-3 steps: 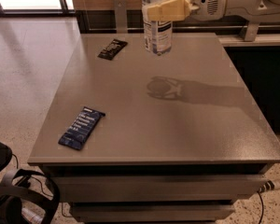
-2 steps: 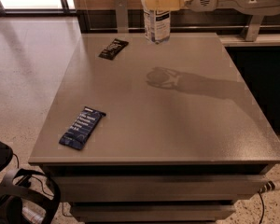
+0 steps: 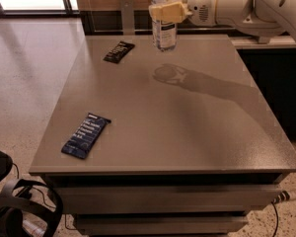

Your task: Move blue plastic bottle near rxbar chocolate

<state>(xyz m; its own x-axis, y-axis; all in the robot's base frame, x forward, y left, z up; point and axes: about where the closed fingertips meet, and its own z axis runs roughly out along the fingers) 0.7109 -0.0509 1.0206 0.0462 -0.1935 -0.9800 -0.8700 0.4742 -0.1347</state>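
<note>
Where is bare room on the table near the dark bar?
Bare tabletop lies between the rxbar chocolate and the blue plastic bottle, held by the gripper at the far edge; also the right half. The navy bar occupies front left.

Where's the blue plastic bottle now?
In the camera view, at the far edge of the table, the blue plastic bottle is held by the gripper, just right of the rxbar chocolate.

Top of my view: my gripper [image 3: 163, 10] has pale yellow fingers [image 3: 168, 14]; the arm [image 3: 237, 4] behind is smooth cream-white rounded shells with one dotted round grille
</note>
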